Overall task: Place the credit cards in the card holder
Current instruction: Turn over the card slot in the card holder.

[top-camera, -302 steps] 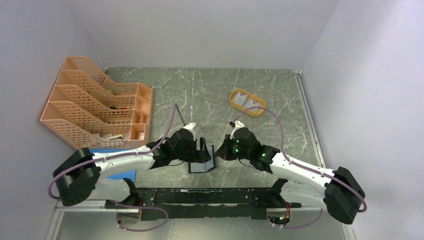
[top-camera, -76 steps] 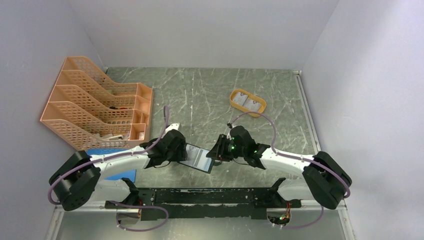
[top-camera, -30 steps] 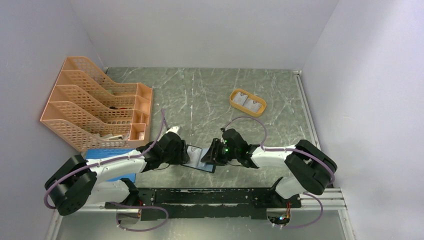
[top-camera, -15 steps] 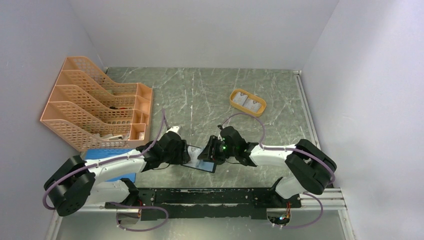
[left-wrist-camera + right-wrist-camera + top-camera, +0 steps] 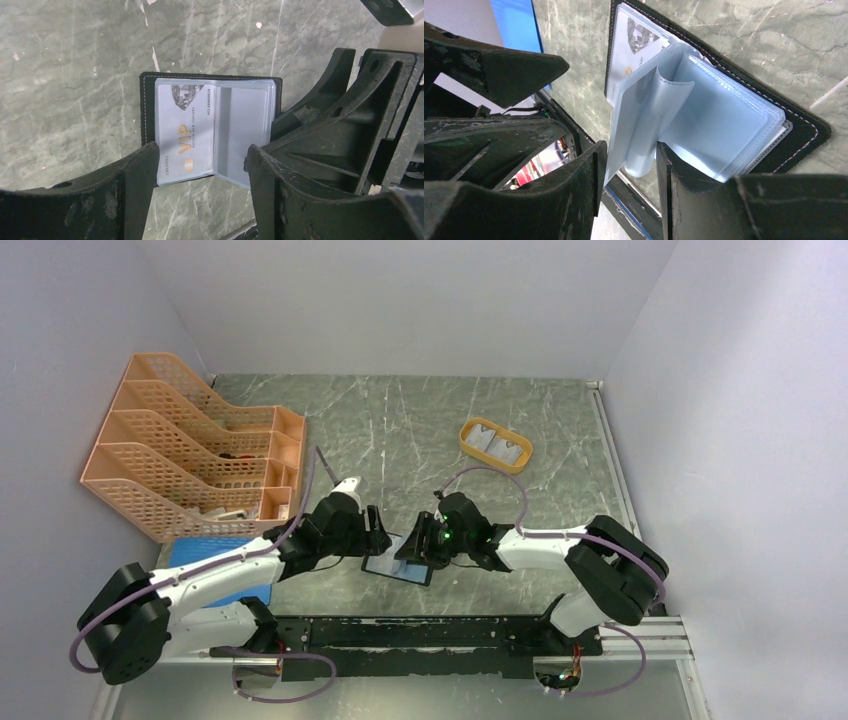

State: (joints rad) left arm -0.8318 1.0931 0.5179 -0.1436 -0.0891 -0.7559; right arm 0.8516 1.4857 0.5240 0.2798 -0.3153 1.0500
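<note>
The black card holder [image 5: 395, 568] lies open on the table between my two grippers. A white VIP credit card [image 5: 185, 132] sits in its left inner pocket, and also shows in the right wrist view [image 5: 634, 47]. My left gripper [image 5: 202, 155] is open and empty, hovering just above the holder's left half [image 5: 148, 110]. My right gripper [image 5: 629, 155] is part open around the holder's clear bluish pocket leaves [image 5: 644, 115], lifting and curling them off the right half [image 5: 804, 125]. Two more pale credit cards [image 5: 494, 443] lie in the orange tray.
The orange oval tray [image 5: 470, 447] stands a little right of centre. An orange mesh file rack [image 5: 190, 455] fills the left side. A flat blue pad [image 5: 215, 565] lies under my left arm. The black base rail [image 5: 400, 635] runs along the near edge.
My left gripper has closed a little and moved level over the table. My right gripper has opened part way around the pocket leaves. The holder lies flat.
</note>
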